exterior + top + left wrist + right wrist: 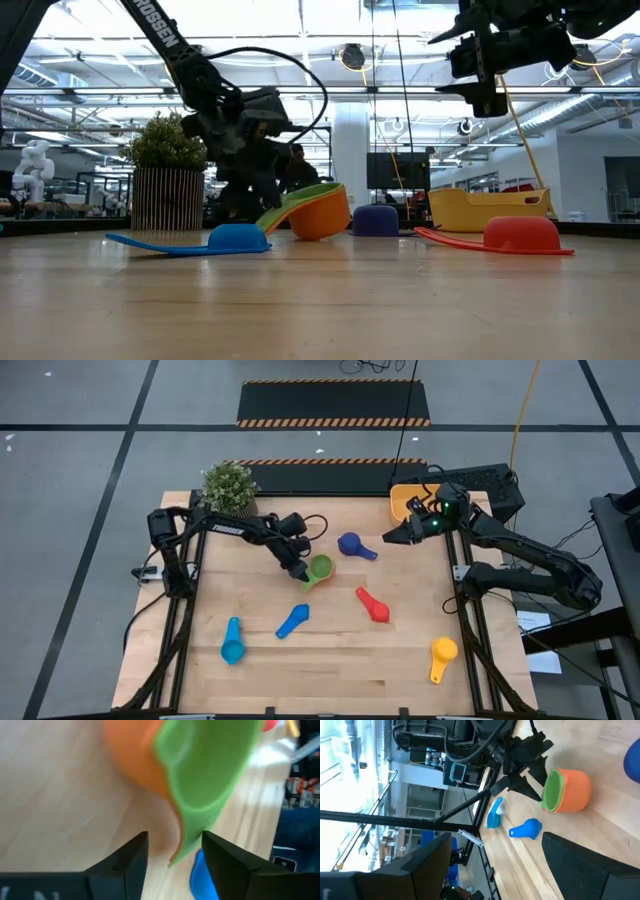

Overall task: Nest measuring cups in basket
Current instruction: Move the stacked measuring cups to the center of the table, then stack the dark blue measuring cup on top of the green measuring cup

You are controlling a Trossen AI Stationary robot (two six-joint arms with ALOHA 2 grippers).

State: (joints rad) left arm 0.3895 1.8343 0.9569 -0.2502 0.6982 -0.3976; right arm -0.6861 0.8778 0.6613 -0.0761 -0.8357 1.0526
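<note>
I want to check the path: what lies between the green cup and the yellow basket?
In the high view, the dark blue cup lies between the green cup and the yellow basket; otherwise bare wood.

The table is seen to be pale wood, smooth and matt, with fine grain. The cups, green, orange, red and blue, look moulded of smooth, slightly glossy plastic. The fingers are finished matt black.
</note>
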